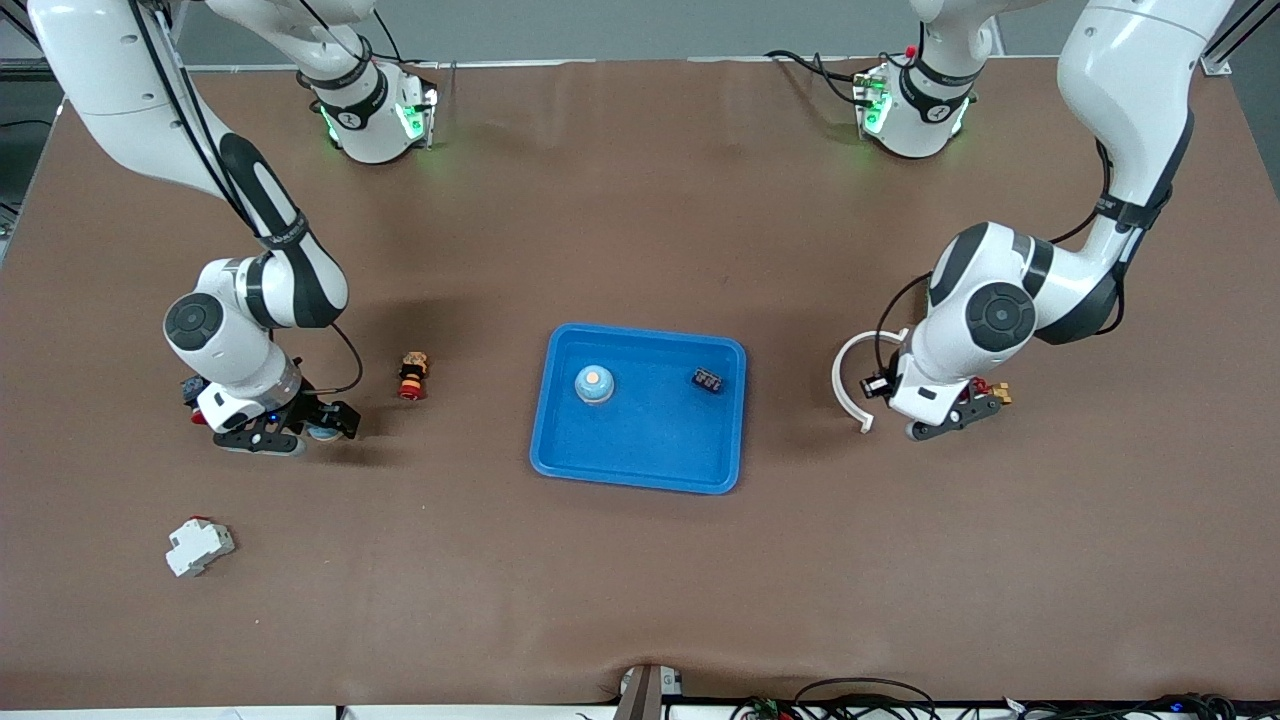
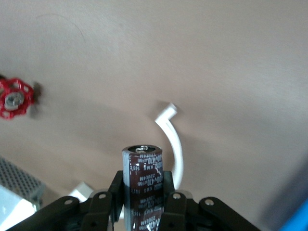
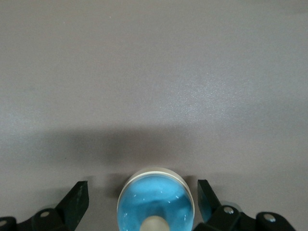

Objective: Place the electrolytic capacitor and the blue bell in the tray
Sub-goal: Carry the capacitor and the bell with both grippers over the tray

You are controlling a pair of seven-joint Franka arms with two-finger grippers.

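We see the left gripper (image 1: pixel 950 420) low over the surface (image 1: pixel 640 580) toward the left arm's end, its fingers (image 2: pixel 171 204) clenched on the electrolytic capacitor (image 2: pixel 142 175), beside a white curved strip (image 1: pixel 850 380). The right gripper (image 1: pixel 290 430) sits toward the other end, fingers (image 3: pixel 77 202) spread around a blue bell (image 3: pixel 155 199). Between them, the tray (image 1: pixel 640 465) already holds a second blue bell (image 1: pixel 594 384) and a small black part (image 1: pixel 708 380).

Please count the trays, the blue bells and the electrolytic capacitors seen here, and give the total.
Tray: 1
Blue bells: 2, tray bell and table bell
Electrolytic capacitor: 1
Total: 4
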